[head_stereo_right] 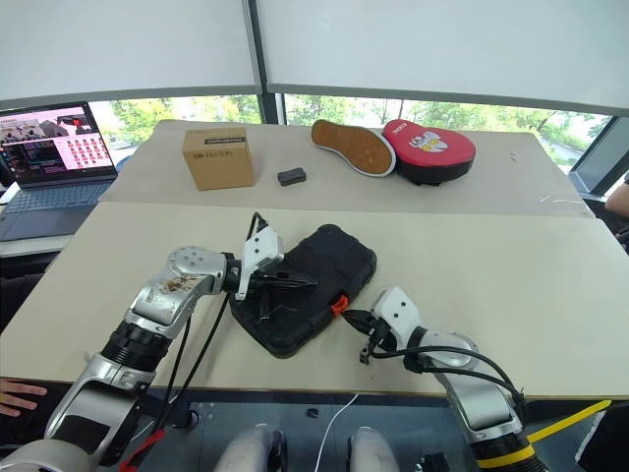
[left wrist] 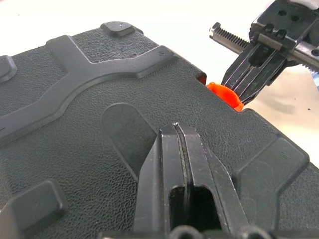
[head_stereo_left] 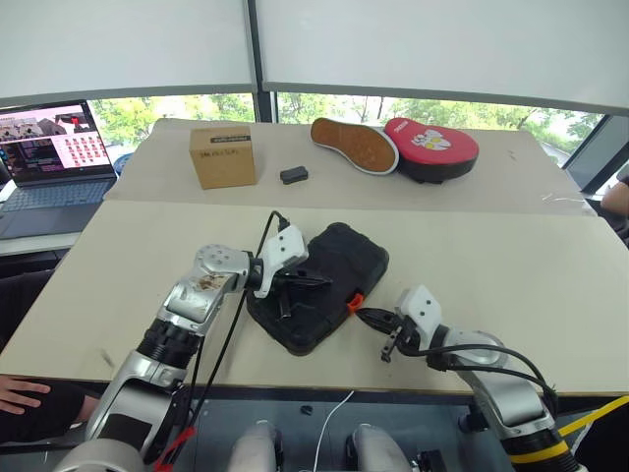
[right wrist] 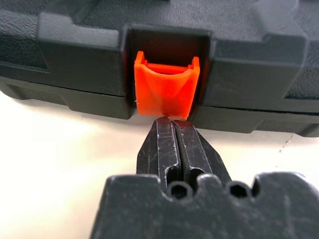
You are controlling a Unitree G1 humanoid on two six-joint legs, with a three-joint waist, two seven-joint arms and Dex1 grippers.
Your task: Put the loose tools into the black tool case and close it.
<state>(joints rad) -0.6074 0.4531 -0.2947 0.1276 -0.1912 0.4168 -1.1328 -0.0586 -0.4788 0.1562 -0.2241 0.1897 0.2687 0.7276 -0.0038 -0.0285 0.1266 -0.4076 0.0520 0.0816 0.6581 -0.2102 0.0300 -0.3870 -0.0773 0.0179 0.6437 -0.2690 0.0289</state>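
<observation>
A: Item one, black tool case point(head_stereo_left: 324, 285)?
B: Lid down, lying flat on the near tan table point(head_stereo_left: 511, 285), close to its front edge, corners skewed to the table. Orange latch point(right wrist: 164, 89) set in a recess on the case's front edge, facing the right arm.

A: Left gripper point(head_stereo_left: 319, 280)?
B: Over the case lid, both fingers pressed together with no gap, nothing between them. The tips rest on or just above the textured lid; contact not certain.

A: Right gripper point(right wrist: 172, 127)?
B: Just beside the case, on the latch side. Fingers likewise closed tight, empty. Their tips sit at the lower lip of the latch, touching or very nearly so.

A: Other stock, placed from the case?
B: Beyond it, on the far table: brown cardboard box point(head_stereo_left: 223, 154) far left; small dark block point(head_stereo_left: 293, 175) straight behind; shoe point(head_stereo_left: 354, 144) sole up, leaning against a red-and-black round pad point(head_stereo_left: 432, 147), far right. An open laptop point(head_stereo_left: 49, 162) stands well left of the box.
</observation>
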